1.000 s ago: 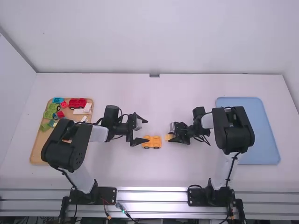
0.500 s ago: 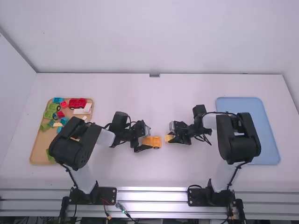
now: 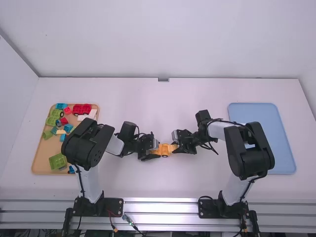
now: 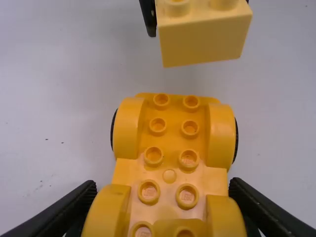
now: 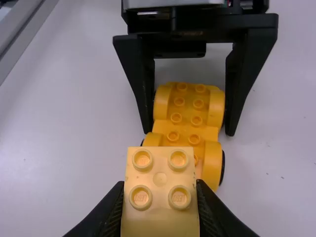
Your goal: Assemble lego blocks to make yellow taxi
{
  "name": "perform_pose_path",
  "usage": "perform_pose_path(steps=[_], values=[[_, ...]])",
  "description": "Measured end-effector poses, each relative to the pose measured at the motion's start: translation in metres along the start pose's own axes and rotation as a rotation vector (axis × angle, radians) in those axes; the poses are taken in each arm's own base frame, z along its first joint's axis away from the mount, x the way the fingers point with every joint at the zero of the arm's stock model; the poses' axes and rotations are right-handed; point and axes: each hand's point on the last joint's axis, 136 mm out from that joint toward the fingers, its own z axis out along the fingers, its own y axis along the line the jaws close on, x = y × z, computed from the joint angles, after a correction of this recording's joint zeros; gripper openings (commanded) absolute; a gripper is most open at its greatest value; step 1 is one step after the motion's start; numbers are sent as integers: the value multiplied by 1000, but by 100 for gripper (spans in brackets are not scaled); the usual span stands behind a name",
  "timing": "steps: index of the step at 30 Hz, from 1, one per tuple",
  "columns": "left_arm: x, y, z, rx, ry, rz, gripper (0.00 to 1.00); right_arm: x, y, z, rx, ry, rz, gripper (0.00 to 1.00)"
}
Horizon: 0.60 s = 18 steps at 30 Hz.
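I have both grippers at the middle of the table (image 3: 163, 185). My left gripper (image 3: 154, 150) is pinching the orange-yellow car base (image 4: 170, 168) by its sides, and the base's studs face up. My right gripper (image 3: 175, 148) has its fingers pressed on the two sides of a pale yellow block (image 5: 159, 192), also studs up. The block looks to be held just above the table near the base's free end, though the high view is too crowded there for me to be sure of the height. The wooden tray (image 3: 41, 158) on my left holds a red car (image 3: 82, 109), a green block (image 3: 58, 161) and white blocks (image 3: 92, 114). A blue tray (image 3: 284, 160) lies on my right.
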Motion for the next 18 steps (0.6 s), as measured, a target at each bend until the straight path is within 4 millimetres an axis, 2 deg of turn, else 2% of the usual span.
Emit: perform_pose_path(steps=[2, 8, 13, 18], values=[[0, 0, 0, 0, -1, 1, 56, -3, 0, 5, -7, 0, -15, 32], [0, 0, 0, 0, 0, 0, 49, -12, -10, 15, 15, -1, -33, 30], [-1, 1, 0, -1, -1, 1, 44, -13, -11, 24, 17, 35, -10, 25], [-2, 7, 2, -6, -3, 7, 44, -12, -25, 25, 74, 36, -18, 26]])
